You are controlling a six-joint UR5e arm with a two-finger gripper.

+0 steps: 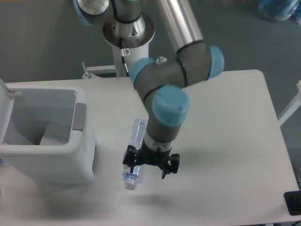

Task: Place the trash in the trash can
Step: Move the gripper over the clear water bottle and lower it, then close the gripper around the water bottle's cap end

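Observation:
The flattened clear plastic bottle (135, 150) with a red-lettered label lies lengthwise on the table, cap toward the front, just right of the trash can. My gripper (137, 165) points down and is open above the table. A soft shadow on the table below shows that the gripper is above the surface. The trash can (51, 162) is a boxy white-grey bin at the left with a darker grey handle patch (80, 116); its white lid (5, 110) stands open at the far left. A pale crumpled shape (54, 134) lies inside the bin; I cannot make out a green strip on it.
The white table (225, 141) stretches to the right of the gripper. The arm's base (128, 30) stands behind the table's back edge. A dark object (294, 202) sits at the front right corner.

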